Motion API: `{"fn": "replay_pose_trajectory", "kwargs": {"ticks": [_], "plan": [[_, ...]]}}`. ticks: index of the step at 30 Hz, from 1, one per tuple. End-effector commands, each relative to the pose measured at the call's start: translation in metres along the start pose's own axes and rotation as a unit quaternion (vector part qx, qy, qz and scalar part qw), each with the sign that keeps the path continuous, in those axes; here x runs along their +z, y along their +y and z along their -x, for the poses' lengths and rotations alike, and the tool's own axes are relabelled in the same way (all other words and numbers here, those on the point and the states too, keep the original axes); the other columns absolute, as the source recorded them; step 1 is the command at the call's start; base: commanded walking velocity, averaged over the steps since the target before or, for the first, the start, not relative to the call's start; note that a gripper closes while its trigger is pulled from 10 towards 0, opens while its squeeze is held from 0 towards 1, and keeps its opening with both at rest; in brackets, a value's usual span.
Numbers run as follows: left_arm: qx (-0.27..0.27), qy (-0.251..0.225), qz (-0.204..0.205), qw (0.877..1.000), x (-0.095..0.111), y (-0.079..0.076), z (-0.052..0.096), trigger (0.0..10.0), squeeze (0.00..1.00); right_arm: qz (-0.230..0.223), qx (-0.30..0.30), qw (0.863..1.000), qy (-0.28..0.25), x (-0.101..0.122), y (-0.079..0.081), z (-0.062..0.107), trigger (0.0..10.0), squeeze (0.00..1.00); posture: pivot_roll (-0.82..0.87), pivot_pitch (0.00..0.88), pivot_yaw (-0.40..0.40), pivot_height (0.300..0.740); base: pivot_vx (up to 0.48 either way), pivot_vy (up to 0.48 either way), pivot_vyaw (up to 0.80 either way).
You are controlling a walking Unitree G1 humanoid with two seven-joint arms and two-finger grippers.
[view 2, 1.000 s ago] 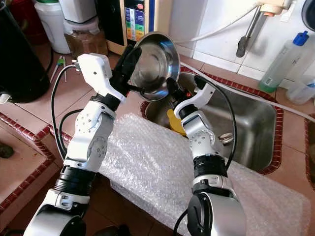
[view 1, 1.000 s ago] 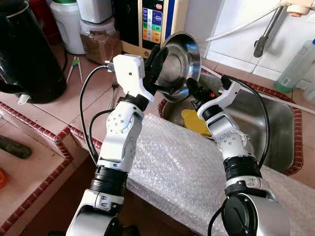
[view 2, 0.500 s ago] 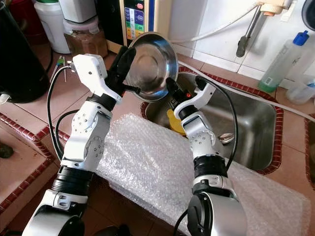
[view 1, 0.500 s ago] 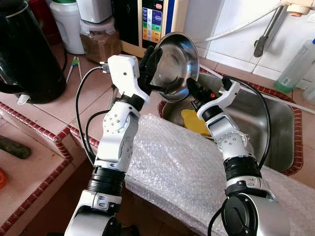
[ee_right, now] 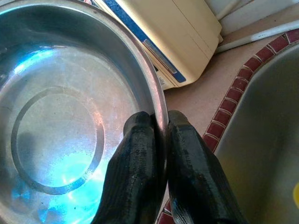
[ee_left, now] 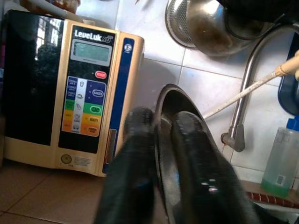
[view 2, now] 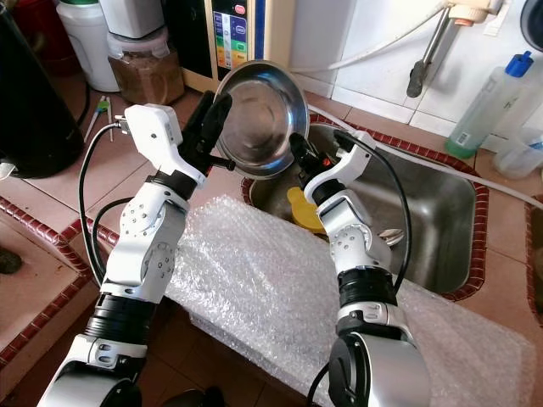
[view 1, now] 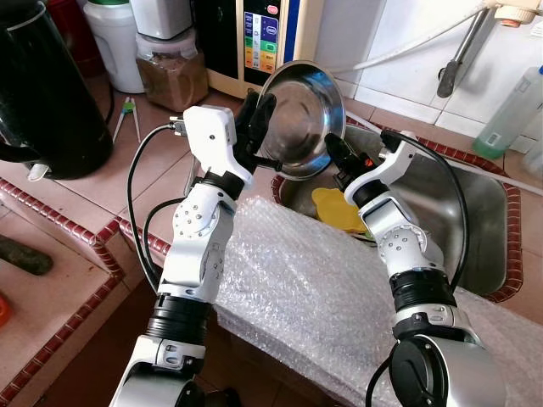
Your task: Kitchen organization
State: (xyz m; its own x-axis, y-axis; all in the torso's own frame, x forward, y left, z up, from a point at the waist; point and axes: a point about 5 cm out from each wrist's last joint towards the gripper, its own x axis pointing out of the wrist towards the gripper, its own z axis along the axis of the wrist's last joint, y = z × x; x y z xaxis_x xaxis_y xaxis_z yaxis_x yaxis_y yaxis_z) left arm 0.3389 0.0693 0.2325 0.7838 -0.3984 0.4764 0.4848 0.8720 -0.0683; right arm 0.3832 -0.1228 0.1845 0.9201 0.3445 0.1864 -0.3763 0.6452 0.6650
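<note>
Above the near left corner of the stainless steel sink [view 1: 458,212] hangs the round, shallow stainless steel bowl [view 1: 299,114], tilted steeply so its polished hollow faces the robot, with both grippers clamped on its rim. The left gripper [view 1: 257,127] pinches the rim on the side away from the sink, one black finger inside and one outside, as the left wrist view shows with its fingers [ee_left: 138,154] closed on the thin edge; the right gripper [view 2: 299,151] bites the lower rim on the sink side, its fingers [ee_right: 140,154] closed over the metal. Such a bowl should be light and stiff but slick, so the rolled rim looks like the only sure hold, and two opposed grips guard against it swinging or slipping. Compared with a second ago, both arms have barely moved and the bowl is in much the same place. Just beyond the bowl stands a cream and black water-ioniser box with coloured buttons [view 1: 263,38]. A yellow sponge-like thing [view 1: 338,209] lies in the sink's near corner, and a clear sheet of bubble wrap [view 1: 322,297] covers the tiled counter [view 1: 161,161] in front of the sink.
</note>
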Motion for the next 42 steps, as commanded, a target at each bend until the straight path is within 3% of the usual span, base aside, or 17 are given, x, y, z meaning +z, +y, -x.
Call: {"fn": "replay_pose_trajectory", "kwargs": {"ticks": [1,9,12,17,20,27,31,32,34,36,39,42], "plan": [[-0.069,-0.002,-0.010,0.998,0.000,-0.026,-0.003,10.0,1.00,0.005,-0.029,1.000,-0.003,0.002,-0.003,0.000,0.0,0.00,-0.04,0.103,-0.031,0.740,0.000,0.000,0.00],[-0.066,0.008,-0.017,0.998,-0.004,-0.025,-0.001,10.0,1.00,0.019,-0.048,0.999,-0.003,0.002,-0.007,0.001,0.0,0.00,-0.04,0.106,-0.033,0.740,0.000,0.000,0.00],[-0.086,0.032,-0.008,0.996,-0.010,-0.028,0.003,10.0,1.00,0.058,-0.093,0.994,-0.015,0.008,-0.014,0.001,0.0,0.00,-0.04,0.107,-0.034,0.740,0.000,0.000,0.00],[-0.099,0.047,0.001,0.994,-0.015,-0.030,0.008,10.0,1.00,0.073,-0.120,0.990,-0.027,0.013,-0.020,0.002,0.0,0.00,-0.04,0.107,-0.033,0.740,0.000,0.000,0.00],[-0.106,0.072,0.008,0.992,-0.022,-0.030,0.017,10.0,1.00,0.092,-0.163,0.981,-0.046,0.023,-0.032,0.007,0.0,0.00,-0.04,0.107,-0.031,0.740,0.000,0.000,0.00],[-0.110,0.094,0.005,0.989,-0.027,-0.028,0.023,10.0,1.00,0.122,-0.225,0.964,-0.065,0.034,-0.048,0.016,0.0,0.00,-0.03,0.105,-0.031,0.740,0.000,0.000,0.00],[-0.120,0.116,0.004,0.986,-0.032,-0.027,0.028,10.0,1.00,0.171,-0.287,0.941,-0.059,0.042,-0.065,0.026,0.0,0.00,-0.03,0.100,-0.031,0.740,0.000,0.000,0.00],[-0.126,0.131,0.000,0.983,-0.036,-0.026,0.031,10.0,1.00,0.196,-0.313,0.928,-0.049,0.044,-0.074,0.032,0.0,0.00,-0.03,0.098,-0.031,0.740,0.000,0.000,0.00],[-0.130,0.139,0.000,0.982,-0.038,-0.026,0.033,10.0,1.00,0.203,-0.321,0.924,-0.048,0.046,-0.078,0.035,0.0,0.00,-0.03,0.098,-0.031,0.740,0.000,0.000,0.00],[-0.151,0.170,-0.006,0.974,-0.046,-0.026,0.040,10.0,1.00,0.229,-0.346,0.909,-0.044,0.051,-0.087,0.042,0.0,0.00,-0.03,0.096,-0.030,0.740,0.000,0.000,0.00],[-0.160,0.195,-0.008,0.968,-0.053,-0.026,0.045,10.0,1.00,0.234,-0.359,0.902,-0.041,0.054,-0.092,0.046,0.0,0.00,-0.03,0.097,-0.028,0.740,0.000,0.000,0.00],[-0.170,0.215,-0.012,0.961,-0.060,-0.027,0.050,10.0,1.00,0.263,-0.391,0.882,-0.026,0.058,-0.100,0.053,0.0,0.00,-0.04,0.096,-0.028,0.740,0.000,0.000,0.00]]}}
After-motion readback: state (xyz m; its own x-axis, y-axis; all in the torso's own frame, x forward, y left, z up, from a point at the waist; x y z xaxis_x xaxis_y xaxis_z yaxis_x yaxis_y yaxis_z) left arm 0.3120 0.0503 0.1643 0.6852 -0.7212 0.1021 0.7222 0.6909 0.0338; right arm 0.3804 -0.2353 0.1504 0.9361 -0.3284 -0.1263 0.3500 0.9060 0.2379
